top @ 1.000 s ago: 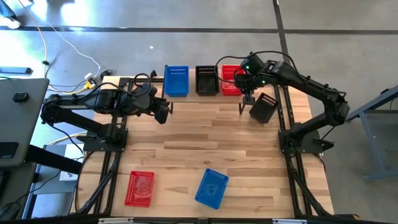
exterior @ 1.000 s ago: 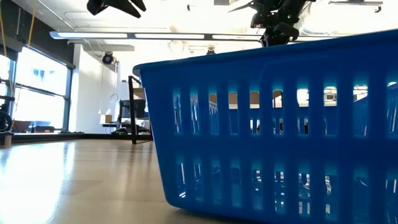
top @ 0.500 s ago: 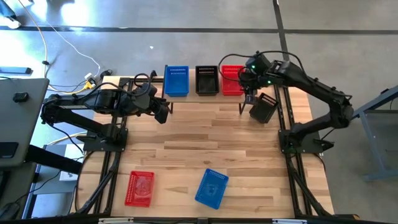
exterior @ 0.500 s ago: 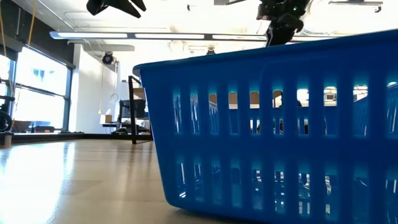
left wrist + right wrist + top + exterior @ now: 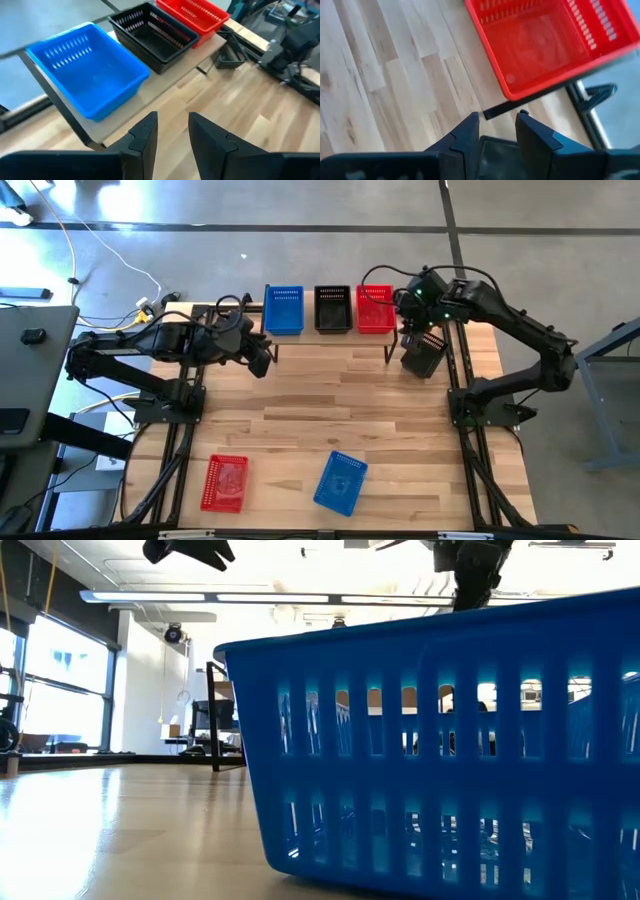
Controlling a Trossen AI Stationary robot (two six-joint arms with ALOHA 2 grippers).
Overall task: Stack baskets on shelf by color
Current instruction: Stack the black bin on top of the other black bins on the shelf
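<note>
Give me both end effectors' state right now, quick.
Left end effector: open, holding nothing, near the blue basket on the shelf.
Right end effector: open, empty, above the black basket on the table.

Room: grey concrete floor (image 5: 300,230) crossed by dark seam lines, yellow and white cables (image 5: 95,250) trailing over it. Tall windows (image 5: 55,680) on one side; long ceiling light strips (image 5: 250,597) overhead.

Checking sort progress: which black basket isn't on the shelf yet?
The black basket on the tabletop by the shelf's right end, under the right end effector. The other black basket sits mid-shelf between blue and red.
</note>
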